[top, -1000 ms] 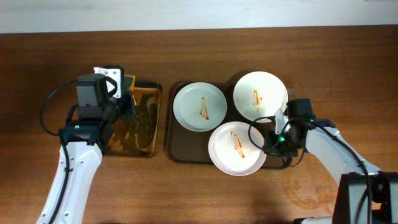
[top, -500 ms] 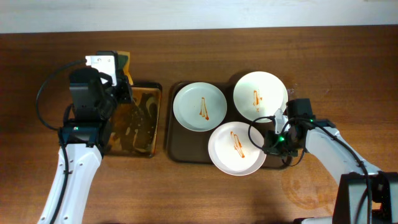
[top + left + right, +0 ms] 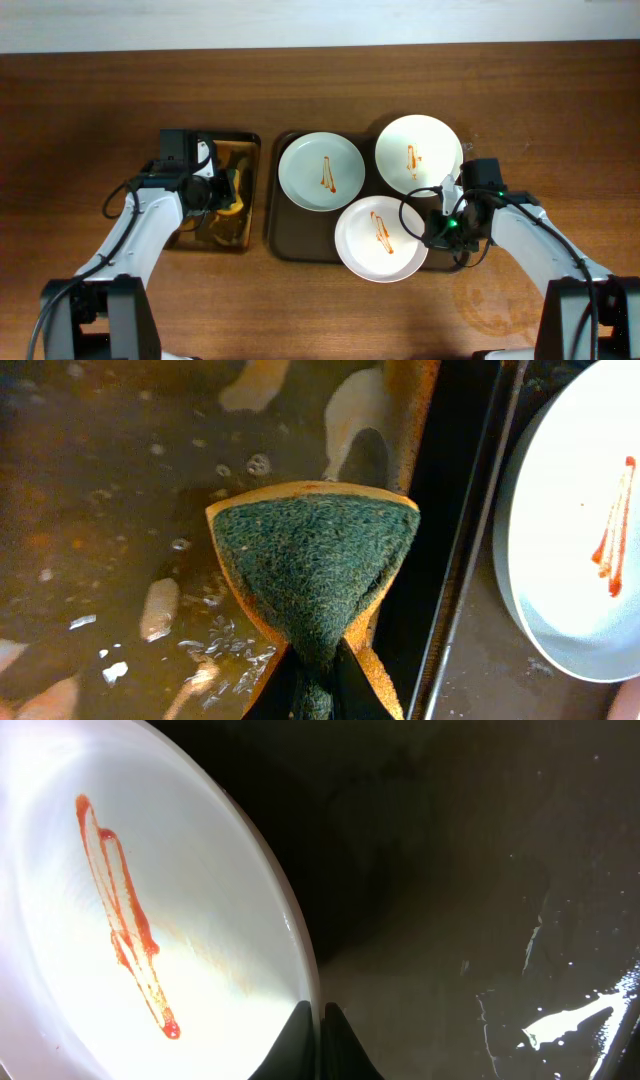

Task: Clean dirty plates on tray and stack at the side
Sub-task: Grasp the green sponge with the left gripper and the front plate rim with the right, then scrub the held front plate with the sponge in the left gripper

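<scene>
Three white plates with orange-red sauce streaks lie on the dark-brown tray (image 3: 285, 235): one at the left (image 3: 320, 172), one at the back right (image 3: 419, 152), one at the front (image 3: 381, 239). My right gripper (image 3: 434, 228) is shut on the front plate's right rim, seen in the right wrist view (image 3: 318, 1025) with the plate (image 3: 140, 910). My left gripper (image 3: 222, 195) is shut on the green-yellow sponge (image 3: 315, 560) and holds it over the small black-rimmed tray (image 3: 252, 150). The left plate's edge shows in the left wrist view (image 3: 570, 550).
The small tray holds orange-stained water (image 3: 110, 510). Its black rim (image 3: 470, 560) runs between the sponge and the brown tray. Bare wood tabletop (image 3: 320, 310) lies in front of both trays.
My left arm has swung down from behind the small tray into it, bringing the sponge low over the stained water. The right arm and the plates have not moved.
</scene>
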